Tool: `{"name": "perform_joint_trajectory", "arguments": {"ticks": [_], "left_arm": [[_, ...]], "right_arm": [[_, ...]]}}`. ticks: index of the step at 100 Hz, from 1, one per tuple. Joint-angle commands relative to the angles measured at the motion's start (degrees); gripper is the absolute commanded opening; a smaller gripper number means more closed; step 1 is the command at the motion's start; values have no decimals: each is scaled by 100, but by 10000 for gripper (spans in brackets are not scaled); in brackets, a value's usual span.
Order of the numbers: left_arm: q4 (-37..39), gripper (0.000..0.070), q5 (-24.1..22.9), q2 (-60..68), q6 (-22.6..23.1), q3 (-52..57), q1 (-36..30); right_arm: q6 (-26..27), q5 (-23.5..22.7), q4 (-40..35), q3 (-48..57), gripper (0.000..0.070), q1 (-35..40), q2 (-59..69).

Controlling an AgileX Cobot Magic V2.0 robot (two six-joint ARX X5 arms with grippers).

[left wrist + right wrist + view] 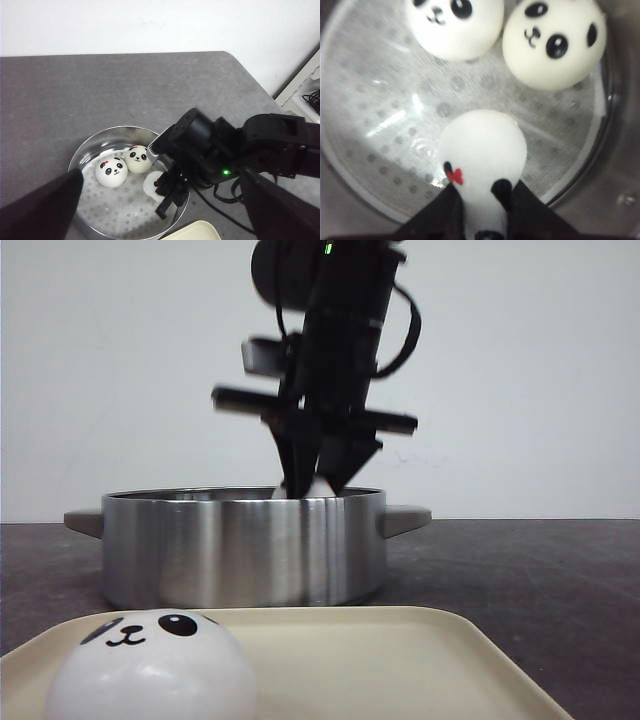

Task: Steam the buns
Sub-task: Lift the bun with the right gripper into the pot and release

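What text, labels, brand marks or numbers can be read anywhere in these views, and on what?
None. The pot, tray, buns and both arms carry no readable writing. The buns bear only drawn panda faces; the right arm shows only a green light.

We see two white panda-faced buns (111, 171) (138, 159) sitting touching, faces up, on the perforated steamer floor. A third bun (482, 150), squeezed and tilted, hangs over that floor beside them. The fourth bun (150, 667) rests upright on the cream tray, apart.
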Motion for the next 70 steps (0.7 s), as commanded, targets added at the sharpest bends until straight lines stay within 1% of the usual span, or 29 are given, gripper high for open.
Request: {"name": "perform_joint_trajectory", "arguments": {"ticks": [1, 17, 20, 24, 32, 37, 43, 54, 65, 70], "left_arm": [[33, 596, -35, 52, 98, 120, -46], [26, 596, -35, 63, 98, 120, -46], [28, 596, -35, 63, 101, 120, -46], [28, 596, -35, 63, 101, 120, -46], [28, 596, -35, 63, 101, 120, -46], [28, 596, -35, 63, 105, 120, -46], [26, 596, -35, 63, 114, 120, -46], [26, 596, -35, 63, 120, 120, -46], [24, 596, -35, 63, 118, 120, -46], [22, 596, -35, 63, 118, 118, -46]], "right_arm": [[-59, -17, 76, 90, 6, 35, 127], [-44, -66, 111, 90, 8, 31, 140], [-42, -68, 107, 90, 19, 31, 140], [-42, -70, 92, 90, 68, 28, 138], [-33, -68, 52, 90, 242, 7, 138], [-11, -68, 37, 90, 317, 7, 138], [15, -68, 35, 90, 357, 7, 138], [107, -66, 39, 90, 370, 0, 138], [153, -66, 44, 90, 489, -20, 140], [153, -66, 44, 90, 514, -35, 138]]}}
